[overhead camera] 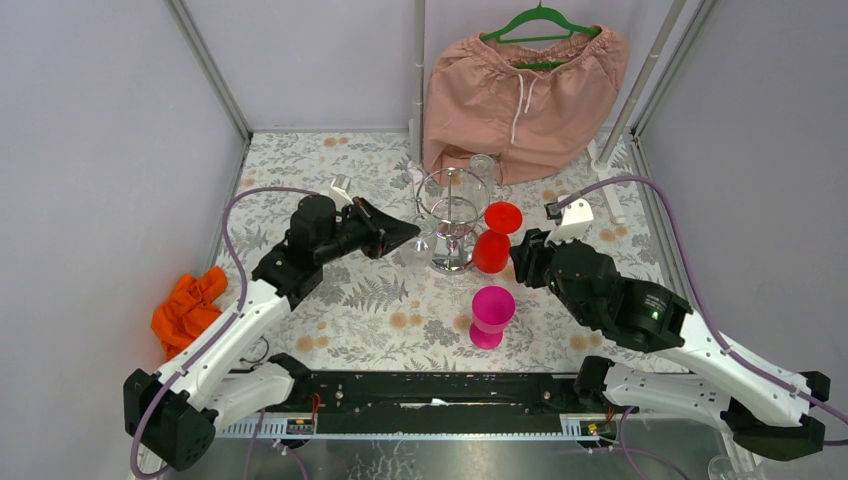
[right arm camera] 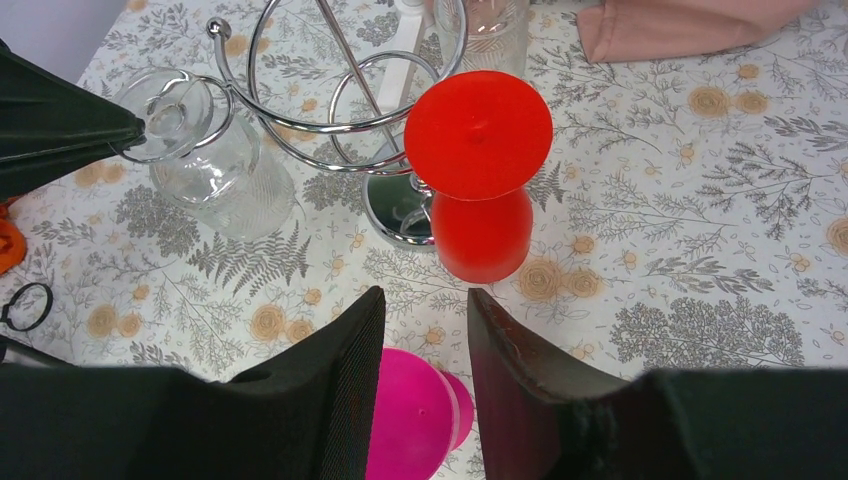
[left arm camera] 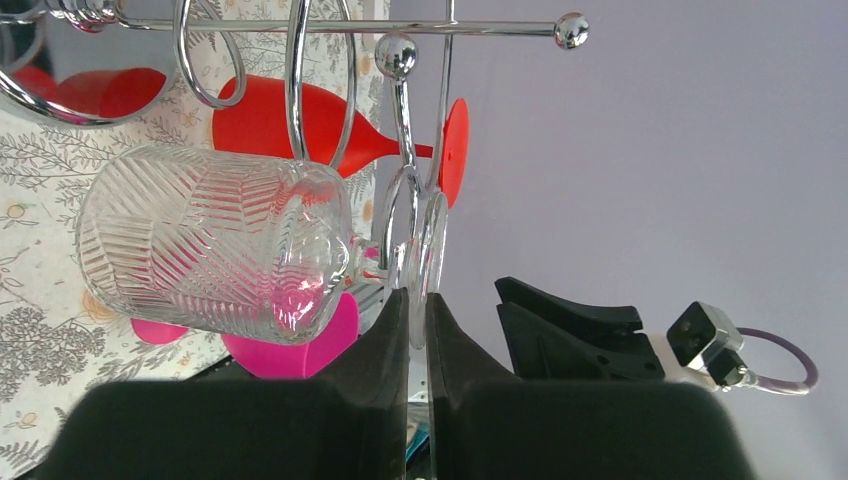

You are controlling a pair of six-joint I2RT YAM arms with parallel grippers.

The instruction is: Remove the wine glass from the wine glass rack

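Your left gripper, lower centre: clamped on clear wine glass at wine glass rack. Your right gripper: parted, empty.

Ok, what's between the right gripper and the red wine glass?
Only bare cloth before the red wine glass, per the right wrist view; the pink glass sits beneath the right gripper.

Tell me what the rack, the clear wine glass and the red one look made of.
Wine glass rack: polished chrome-look metal wire, with mirror reflections. Clear wine glass: transparent, with a ribbed herringbone pattern; glass, possibly clear plastic. Red glass: opaque, evenly coloured, probably plastic.
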